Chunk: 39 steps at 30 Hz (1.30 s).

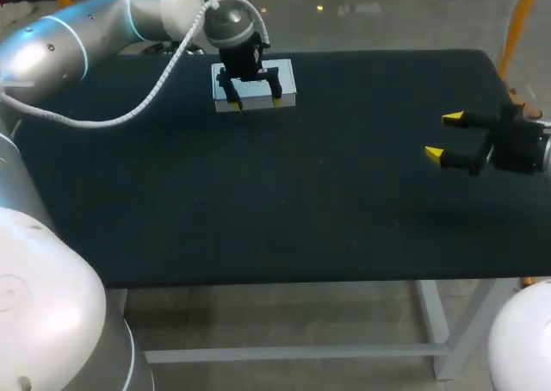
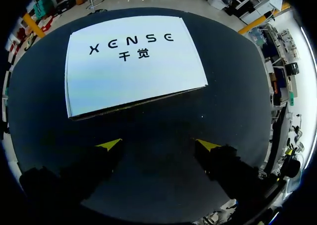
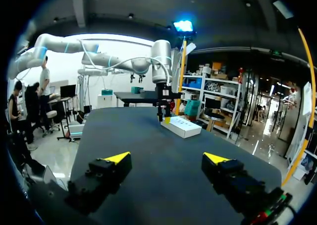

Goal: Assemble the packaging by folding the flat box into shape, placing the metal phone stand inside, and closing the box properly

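Left gripper (image 2: 158, 144): jaws set wide, with nothing between the yellow fingertips (image 2: 110, 144). In the left wrist view the tips stand over bare black table (image 1: 301, 201), and the white box (image 2: 131, 61) lies just ahead of them, apart from both fingers. The box rests flat on the table with its broad face up, dark print on that face, and a thin dark seam along the edge nearest the fingers. In the head view the left gripper points down at the near edge of the box, one tip towards each end of that edge; whether the tips touch the box cannot be determined from that view. The box sits in the far part of the table, left of centre. The left arm (image 1: 86, 29) enters from the far left corner, with a white coiled cable hanging beneath it. Right gripper (image 3: 167, 158): jaws likewise wide and empty, held above the table near its right edge, well apart from the box. In the right wrist view the box and the left gripper lie ahead of it, across the table.
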Motion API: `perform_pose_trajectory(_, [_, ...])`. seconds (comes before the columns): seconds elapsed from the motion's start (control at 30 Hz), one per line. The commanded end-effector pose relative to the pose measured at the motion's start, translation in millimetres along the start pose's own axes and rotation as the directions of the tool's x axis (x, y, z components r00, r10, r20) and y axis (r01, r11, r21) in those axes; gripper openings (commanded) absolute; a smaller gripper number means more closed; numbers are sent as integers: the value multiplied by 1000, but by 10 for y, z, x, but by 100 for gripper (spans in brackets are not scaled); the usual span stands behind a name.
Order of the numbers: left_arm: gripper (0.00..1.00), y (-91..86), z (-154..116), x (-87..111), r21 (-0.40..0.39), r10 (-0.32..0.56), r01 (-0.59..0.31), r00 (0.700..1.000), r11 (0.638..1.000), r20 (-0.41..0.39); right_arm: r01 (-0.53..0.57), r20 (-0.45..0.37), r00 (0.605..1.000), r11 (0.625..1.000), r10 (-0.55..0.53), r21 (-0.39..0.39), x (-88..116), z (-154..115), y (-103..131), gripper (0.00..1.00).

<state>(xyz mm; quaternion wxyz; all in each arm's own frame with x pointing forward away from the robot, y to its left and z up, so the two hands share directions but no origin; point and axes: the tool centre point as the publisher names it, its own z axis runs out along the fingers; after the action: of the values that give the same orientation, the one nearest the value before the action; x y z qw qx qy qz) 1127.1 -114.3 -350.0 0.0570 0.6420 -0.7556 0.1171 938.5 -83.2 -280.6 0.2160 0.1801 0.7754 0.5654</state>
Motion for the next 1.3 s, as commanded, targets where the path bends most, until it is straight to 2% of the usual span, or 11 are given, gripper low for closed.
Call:
perform_pose_trajectory(0.03, [100, 687, -260, 6, 291, 45, -36, 999, 956, -25, 1, -2, 1000, 1000, -1, -6, -1, -14, -6, 100])
perform_pose_trajectory(0.33, [100, 1223, -449, 5, 425, 133, -84, 987, 901, -87, 1, -2, 1000, 1000, -1, -6, -1, -14, -6, 100])
perform_pose_trajectory(0.63, [100, 1595, -534, -81, 544, 222, -124, 968, 830, -118, 1, -2, 1000, 1000, -1, -6, -1, -14, -6, 100])
perform_pose_trajectory(1.03, [100, 1832, -607, -233, 646, 327, -151, 932, 748, -160, 1, -2, 1000, 1000, -1, -6, -1, -14, -6, 100])
perform_pose_trajectory(1.3, [100, 1924, -698, -267, 701, 414, -182, 893, 689, -175, 1, -2, 1000, 1000, -1, -6, -1, -14, -6, 100])
